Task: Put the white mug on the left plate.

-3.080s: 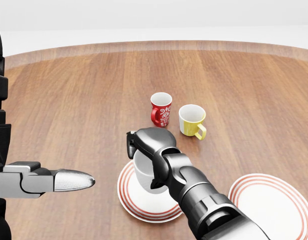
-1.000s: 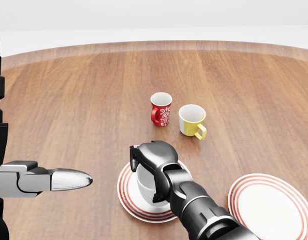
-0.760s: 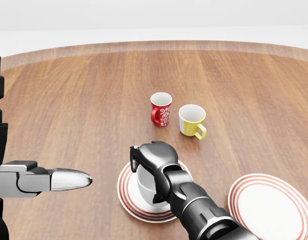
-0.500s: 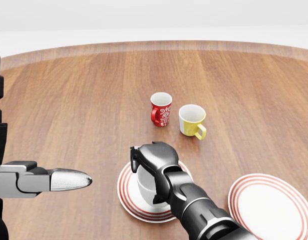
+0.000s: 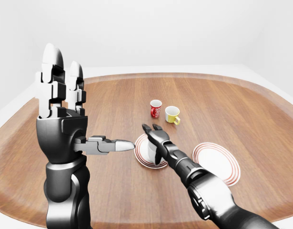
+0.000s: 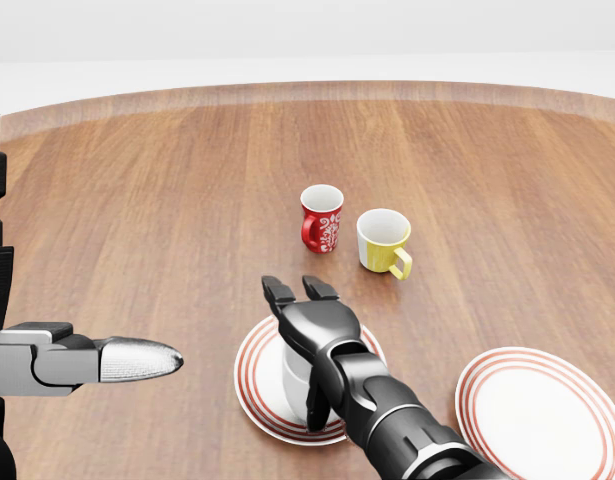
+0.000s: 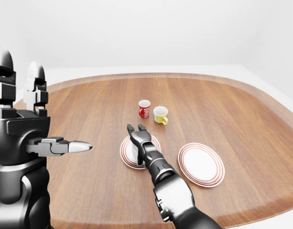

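Right robot hand (image 6: 305, 322) spread open over the white mug (image 6: 296, 378) standing on the left plate (image 6: 255, 385)

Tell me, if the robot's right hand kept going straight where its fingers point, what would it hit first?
Probably nothing on the table. The open right hand above the white mug points up and to the left in the head view, past the red mug's left side, though depth is uncertain.

The right robot hand (image 6: 305, 318) hides most of the white mug (image 6: 295, 375).
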You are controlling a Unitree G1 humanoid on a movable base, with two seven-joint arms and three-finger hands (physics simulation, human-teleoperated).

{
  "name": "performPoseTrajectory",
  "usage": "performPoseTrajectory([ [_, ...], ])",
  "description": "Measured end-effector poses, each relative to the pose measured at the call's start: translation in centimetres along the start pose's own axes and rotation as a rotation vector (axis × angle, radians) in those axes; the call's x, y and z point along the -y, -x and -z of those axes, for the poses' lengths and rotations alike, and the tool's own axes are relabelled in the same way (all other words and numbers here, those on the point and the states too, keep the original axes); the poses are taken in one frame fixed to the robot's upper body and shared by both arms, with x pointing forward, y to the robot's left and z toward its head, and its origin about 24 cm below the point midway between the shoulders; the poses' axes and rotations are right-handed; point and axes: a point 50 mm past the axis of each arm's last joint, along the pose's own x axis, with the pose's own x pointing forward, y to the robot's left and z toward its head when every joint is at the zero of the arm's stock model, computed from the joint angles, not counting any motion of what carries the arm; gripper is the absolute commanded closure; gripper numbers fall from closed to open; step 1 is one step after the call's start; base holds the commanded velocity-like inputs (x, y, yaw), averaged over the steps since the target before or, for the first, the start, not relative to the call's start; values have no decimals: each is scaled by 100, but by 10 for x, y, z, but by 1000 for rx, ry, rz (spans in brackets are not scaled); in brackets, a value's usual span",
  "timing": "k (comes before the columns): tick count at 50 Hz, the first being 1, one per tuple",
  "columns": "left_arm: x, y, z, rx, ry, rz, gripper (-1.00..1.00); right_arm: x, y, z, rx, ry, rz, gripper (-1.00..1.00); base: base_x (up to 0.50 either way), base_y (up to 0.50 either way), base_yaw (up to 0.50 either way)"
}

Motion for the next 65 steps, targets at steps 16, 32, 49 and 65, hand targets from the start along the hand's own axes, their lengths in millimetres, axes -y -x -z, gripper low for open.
performPoseTrajectory([
  [16, 0, 0, 1, -7, -5, 4, -98, -7, 2, 0, 10, 47, -64, -100, 0, 0, 0],
  [32, 1, 1, 4, -21, -7, 7, -98, -15, 6, -6, 49, 42, -70, -100, 0, 0, 0],
  [49, 1, 0, 5, -23, -7, 7, -98, -11, 23, -25, 128, 37, -83, -100, 0, 0, 0],
  [65, 0, 0, 4, -20, -9, 7, -98, 2, 41, -32, 157, 40, -61, -100, 0, 0, 0],
])
